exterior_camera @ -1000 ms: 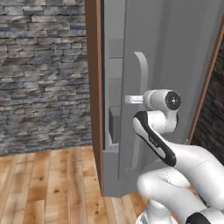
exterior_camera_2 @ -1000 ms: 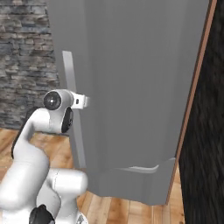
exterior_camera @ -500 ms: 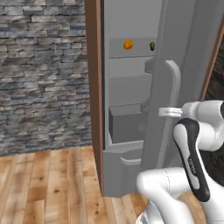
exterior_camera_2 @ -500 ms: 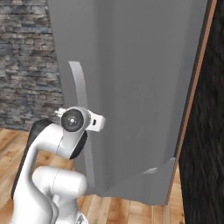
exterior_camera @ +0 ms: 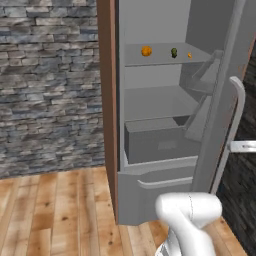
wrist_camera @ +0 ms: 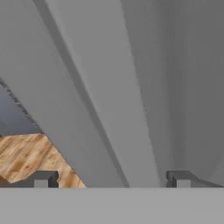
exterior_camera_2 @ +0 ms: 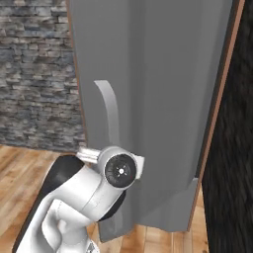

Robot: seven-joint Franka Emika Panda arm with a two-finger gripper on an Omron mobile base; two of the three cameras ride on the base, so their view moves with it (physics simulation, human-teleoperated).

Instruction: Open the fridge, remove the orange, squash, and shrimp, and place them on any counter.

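Fridge (exterior_camera: pixel 165 150): door (exterior_camera_2: pixel 163 99) swung well open, interior exposed in the left base view. Door handle (exterior_camera: pixel 231 125), a pale vertical bar, sits on the door's outer face; a white piece of the hand reaches in at its right, at mid-height.

Jaws (wrist_camera: pixel 111 179): spread wide in the hand view, both tips far apart, the handle bar between them and the grey door surface just behind it. Not gripping the handle.

Step in hand, as I judge it: opening is done or nearly so, jaws let go of the handle. Next move calls for pulling the hand clear of the door, swinging round its edge and reaching up into the cabinet.

Upper shelf (exterior_camera: pixel 160 60): three items in a row, well apart from the jaws, above them and on the far side of the door.
- Orange (exterior_camera: pixel 146 51), farthest from the door.
- Squash (exterior_camera: pixel 174 52), dark green, middle.
- Shrimp (exterior_camera: pixel 189 55), tiny, nearest the door.

Drawer (exterior_camera: pixel 155 142) lower down.
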